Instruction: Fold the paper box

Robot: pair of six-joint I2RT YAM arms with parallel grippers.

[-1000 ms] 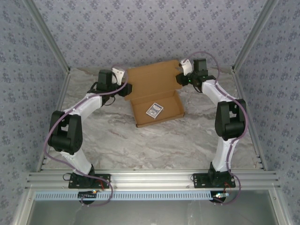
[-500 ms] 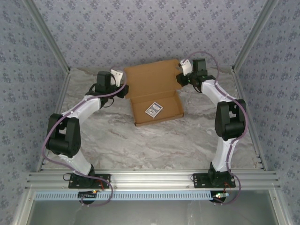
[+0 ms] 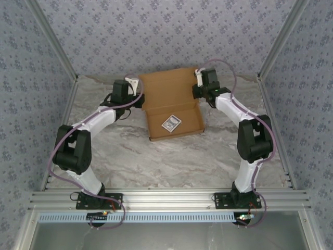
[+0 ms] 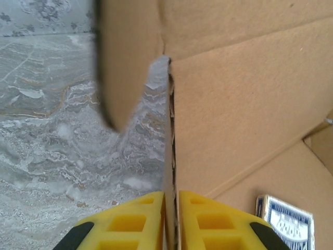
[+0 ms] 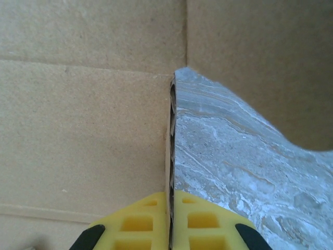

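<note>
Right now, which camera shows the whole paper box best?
The top camera: the whole paper box shows, tray and lid together. The left wrist camera gets one wall edge pinched in the left gripper. The right wrist camera gets the opposite edge, pinched in the right gripper.

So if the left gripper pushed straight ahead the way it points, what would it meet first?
The paper box itself: the left gripper is shut on its side wall, which runs on ahead to the raised lid's corner. Depth there is unclear.
</note>
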